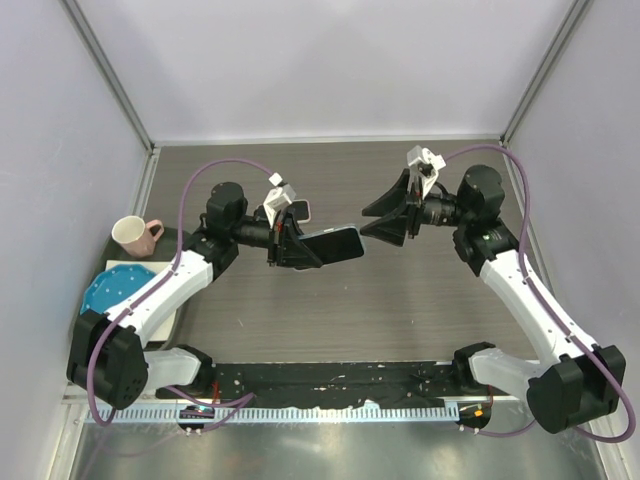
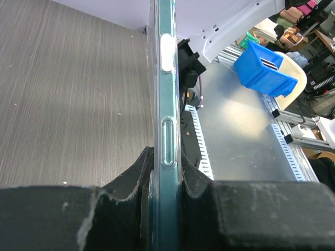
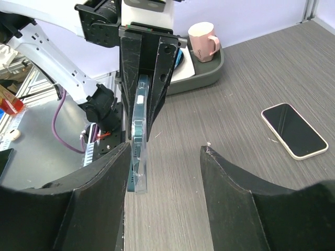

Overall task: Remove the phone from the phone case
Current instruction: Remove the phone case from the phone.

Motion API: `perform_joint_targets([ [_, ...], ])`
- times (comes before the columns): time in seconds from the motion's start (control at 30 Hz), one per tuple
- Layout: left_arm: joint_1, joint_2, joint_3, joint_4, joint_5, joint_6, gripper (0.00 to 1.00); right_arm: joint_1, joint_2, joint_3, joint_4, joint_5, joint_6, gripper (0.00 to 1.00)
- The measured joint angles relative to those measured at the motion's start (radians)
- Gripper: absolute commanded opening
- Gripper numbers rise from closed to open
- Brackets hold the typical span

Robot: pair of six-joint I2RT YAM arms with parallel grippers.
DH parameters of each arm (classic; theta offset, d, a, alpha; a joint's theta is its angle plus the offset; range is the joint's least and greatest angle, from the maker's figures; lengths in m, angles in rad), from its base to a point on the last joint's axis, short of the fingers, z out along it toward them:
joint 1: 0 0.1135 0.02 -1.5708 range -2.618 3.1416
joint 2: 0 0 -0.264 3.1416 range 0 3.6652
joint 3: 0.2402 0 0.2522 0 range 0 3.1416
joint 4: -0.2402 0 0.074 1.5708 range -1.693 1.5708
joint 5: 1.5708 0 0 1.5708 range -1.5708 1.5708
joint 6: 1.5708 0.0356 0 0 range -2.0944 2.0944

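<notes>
Now: left gripper (image 1: 288,243) clamps phone (image 1: 335,243), in case (image 2: 166,157), mid-air over table centre. Right gripper (image 1: 376,222) gapes wide just beside free end, not touching. Best move, likely: pinch case lip only (not phone body), peel one corner, left holding firm. Beyond, second phone (image 3: 294,130) flat on table.

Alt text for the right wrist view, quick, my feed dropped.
The left gripper holds the cased phone edge-on above the table, its free end close beside one finger of the open right gripper. A second phone lies flat on the table to the right; a pink mug stands on a grey tray behind.
</notes>
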Motion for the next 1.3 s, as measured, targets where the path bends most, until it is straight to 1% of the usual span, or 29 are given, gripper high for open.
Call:
perform_joint_targets([
  [0.13, 0.0, 0.0, -0.002, 0.005, -0.001, 0.0, 0.0, 0.007, 0.003, -0.024, 0.063, -0.008, 0.028, 0.58],
  [0.17, 0.0, 0.0, -0.003, 0.005, -0.001, 0.0, 0.0, 0.01, 0.003, -0.034, 0.079, -0.011, 0.036, 0.56],
  [0.33, 0.0, 0.0, -0.011, 0.015, 0.0, -0.001, 0.0, 0.026, 0.016, -0.051, 0.145, -0.015, 0.091, 0.5],
  [0.4, 0.0, 0.0, -0.013, 0.018, -0.001, -0.002, 0.0, 0.028, 0.028, -0.052, 0.182, -0.016, 0.127, 0.48],
  [0.47, 0.0, 0.0, -0.015, 0.02, -0.002, -0.002, 0.0, 0.031, 0.04, -0.058, 0.24, -0.017, 0.176, 0.42],
  [0.53, 0.0, 0.0, -0.016, 0.02, -0.003, -0.003, 0.0, 0.031, 0.051, -0.07, 0.312, -0.02, 0.235, 0.4],
  [0.57, 0.0, 0.0, -0.016, 0.021, -0.003, -0.003, 0.0, 0.031, 0.056, -0.074, 0.346, -0.022, 0.265, 0.37],
  [0.63, 0.0, 0.0, -0.017, 0.021, -0.005, -0.003, 0.0, 0.032, 0.067, -0.078, 0.397, -0.025, 0.31, 0.35],
  [0.73, 0.0, 0.0, -0.018, 0.023, -0.005, -0.003, 0.0, 0.032, 0.076, -0.082, 0.444, -0.032, 0.353, 0.36],
  [0.8, 0.0, 0.0, -0.019, 0.025, -0.004, -0.003, 0.0, 0.032, 0.076, -0.091, 0.467, -0.035, 0.37, 0.42],
  [0.87, 0.0, 0.0, -0.019, 0.027, -0.004, -0.003, 0.0, 0.032, 0.076, -0.101, 0.479, -0.038, 0.379, 0.45],
  [0.9, 0.0, 0.0, -0.019, 0.027, -0.003, -0.003, 0.0, 0.032, 0.074, -0.108, 0.481, -0.04, 0.381, 0.45],
  [1.0, 0.0, 0.0, -0.019, 0.027, -0.003, -0.003, 0.0, 0.032, 0.063, -0.127, 0.47, -0.042, 0.371, 0.44],
  [1.03, 0.0, 0.0, -0.019, 0.027, -0.003, -0.003, 0.0, 0.032, 0.056, -0.13, 0.458, -0.042, 0.36, 0.42],
  [1.07, 0.0, 0.0, -0.019, 0.027, -0.003, -0.003, 0.0, 0.032, 0.05, -0.133, 0.451, -0.042, 0.352, 0.38],
  [1.1, 0.0, 0.0, -0.019, 0.027, -0.004, -0.003, 0.0, 0.033, 0.042, -0.135, 0.444, -0.041, 0.343, 0.37],
  [1.3, 0.0, 0.0, -0.019, 0.027, -0.004, -0.003, 0.0, 0.037, 0.016, -0.14, 0.444, -0.04, 0.336, 0.35],
])
